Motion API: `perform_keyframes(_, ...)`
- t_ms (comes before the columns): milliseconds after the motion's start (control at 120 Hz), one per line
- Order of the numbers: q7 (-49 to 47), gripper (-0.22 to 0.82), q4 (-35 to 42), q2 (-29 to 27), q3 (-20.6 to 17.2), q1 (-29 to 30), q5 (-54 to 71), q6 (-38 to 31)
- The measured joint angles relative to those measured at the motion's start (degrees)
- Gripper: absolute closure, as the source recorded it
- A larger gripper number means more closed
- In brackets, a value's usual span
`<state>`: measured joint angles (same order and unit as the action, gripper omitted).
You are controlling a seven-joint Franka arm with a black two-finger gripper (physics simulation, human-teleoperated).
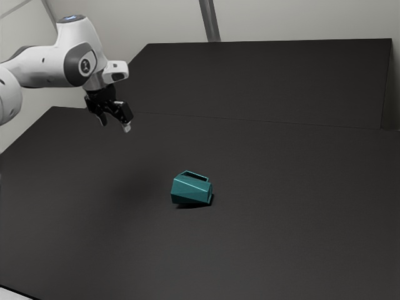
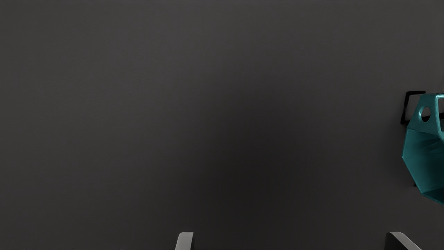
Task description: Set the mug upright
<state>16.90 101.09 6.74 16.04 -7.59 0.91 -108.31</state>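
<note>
The dark counter is stretching across most of the exterior view, and a pale wall is standing beyond it. The white and grey arm is reaching in from the exterior view's upper left. At its end the black pincer is hanging above the counter, well apart from the mug — it is gripping nothing, and its fingers are standing wide open, with bare counter showing between them in the wrist view.

The teal, faceted mug is lying on its side on the counter, near the middle of the exterior view. In the wrist view it is sitting off beyond one finger, partly cut by the view's edge, and its open mouth is facing the pincer's side. Its handle is pointing upward — and a small round hole is piercing it.
</note>
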Motion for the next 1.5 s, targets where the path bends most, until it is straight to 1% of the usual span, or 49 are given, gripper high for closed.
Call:
perform_keyframes(67,0.08,0.0,1.92,-1.75,0.61,0.12,-0.54,-0.11)
perform_keyframes(117,0.06,0.0,4.26,-4.37,0.99,0.57,-1.49,-0.3)
perform_keyframes(167,0.04,0.0,6.04,-5.97,2.23,0.39,-3.39,-0.71)
perform_keyframes(267,-0.22,0.0,14.56,-9.41,4.02,0.94,-11.05,-2.82)
perform_keyframes(317,-0.33,0.0,18.61,-10.11,4.97,1.17,-15.36,-4.01)
perform_keyframes(383,-0.46,0.0,22.2,-10.36,6.15,1.06,-20.28,-5.44)
perform_keyframes(508,-0.63,0.0,25.7,-10.05,7.88,-1.86,-27.02,-8.11)
perform_keyframes(667,-0.26,0.0,26.42,-7.47,8.34,-5.5,-34.36,-10.76)
perform_keyframes(817,2.13,0.0,26.28,-3.58,8.38,-7.8,-42.16,-12.13)
perform_keyframes(992,6.95,0.0,26.38,0.0,8.39,-6.05,-51.02,-12.29)
perform_keyframes(1217,13.96,0.0,25.93,3.78,8.39,-6.26,-59.99,-10.63)
perform_keyframes(1500,21.15,0.0,21.39,8.18,8.34,-7.89,-64.59,-8.77)
